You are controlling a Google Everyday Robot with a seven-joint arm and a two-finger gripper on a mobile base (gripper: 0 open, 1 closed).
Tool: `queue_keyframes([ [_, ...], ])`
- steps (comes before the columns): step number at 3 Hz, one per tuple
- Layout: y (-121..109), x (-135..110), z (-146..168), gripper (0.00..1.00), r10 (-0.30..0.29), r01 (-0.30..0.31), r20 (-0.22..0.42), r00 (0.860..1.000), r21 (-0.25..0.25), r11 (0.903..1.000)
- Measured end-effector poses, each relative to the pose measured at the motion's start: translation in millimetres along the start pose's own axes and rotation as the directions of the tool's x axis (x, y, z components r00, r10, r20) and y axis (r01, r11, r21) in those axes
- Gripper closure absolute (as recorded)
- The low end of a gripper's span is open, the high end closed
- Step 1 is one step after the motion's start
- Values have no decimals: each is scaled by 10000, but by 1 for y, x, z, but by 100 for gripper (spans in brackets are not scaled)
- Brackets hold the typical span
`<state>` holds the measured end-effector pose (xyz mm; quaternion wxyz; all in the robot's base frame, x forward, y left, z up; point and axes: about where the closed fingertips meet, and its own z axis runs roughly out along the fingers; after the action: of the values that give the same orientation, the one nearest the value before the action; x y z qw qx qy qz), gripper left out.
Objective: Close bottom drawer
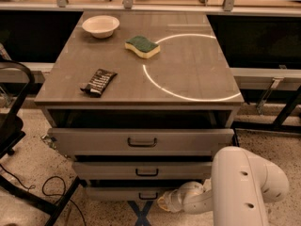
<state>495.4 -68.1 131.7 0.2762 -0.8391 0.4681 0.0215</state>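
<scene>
The grey cabinet has three drawers, all pulled out a little. The bottom drawer point(124, 192) is the lowest and narrowest, with a small dark handle point(148, 195), and a dark gap shows above its front. My white arm comes in from the lower right, and its gripper point(164, 203) sits low near the floor, just right of the bottom drawer's handle and close to its front. Whether it touches the front does not show.
The top drawer point(141, 141) sticks out furthest, then the middle drawer point(141, 170). On the cabinet top lie a white bowl point(100, 25), a green and yellow sponge point(142, 46) and a dark snack bar point(99, 82). A black chair frame point(19, 140) and cables stand at left.
</scene>
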Motion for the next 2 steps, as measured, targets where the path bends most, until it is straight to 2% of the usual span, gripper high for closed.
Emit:
queue_keyframes([
  [2, -15, 1, 6, 100, -492, 492, 183, 9986, 15, 9988],
])
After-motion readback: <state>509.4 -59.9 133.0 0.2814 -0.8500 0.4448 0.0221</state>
